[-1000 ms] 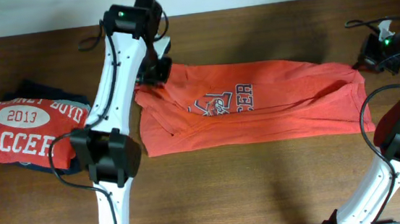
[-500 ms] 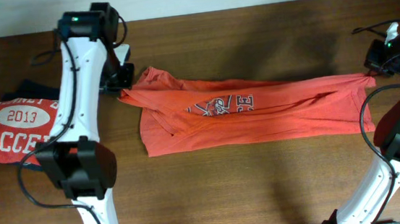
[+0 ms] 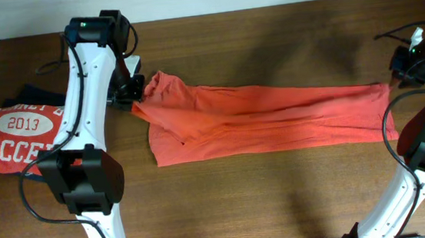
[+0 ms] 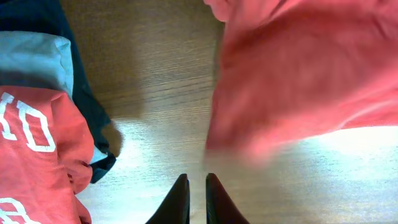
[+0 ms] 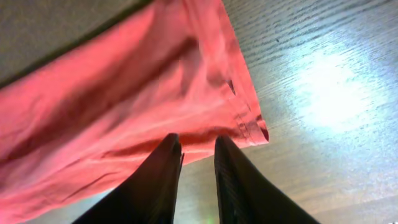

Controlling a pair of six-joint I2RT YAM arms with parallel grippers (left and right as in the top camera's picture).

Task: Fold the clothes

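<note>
The orange-red T-shirt [image 3: 274, 117] lies folded into a long band across the table's middle, with its lettering hidden. My left gripper [image 3: 131, 91] hovers at the shirt's bunched left end. In the left wrist view its fingers [image 4: 197, 177] stand a narrow gap apart with bare wood between them, and the blurred shirt [image 4: 292, 74] lies beyond. My right gripper [image 3: 402, 68] is just past the shirt's right end. In the right wrist view its fingers [image 5: 198, 140] are apart and empty, with the shirt's hem [image 5: 124, 106] just beyond the tips.
A folded red shirt with white "2013 SOCCER" print [image 3: 17, 136] lies at the left edge on navy and grey garments [image 3: 37, 96]. It also shows in the left wrist view [image 4: 31, 143]. Bare wooden table [image 3: 281, 198] runs along the front.
The shirt's raised upper edge has dropped forward over the lettering. Both grippers have let go of the shirt's ends and stay close to them.
</note>
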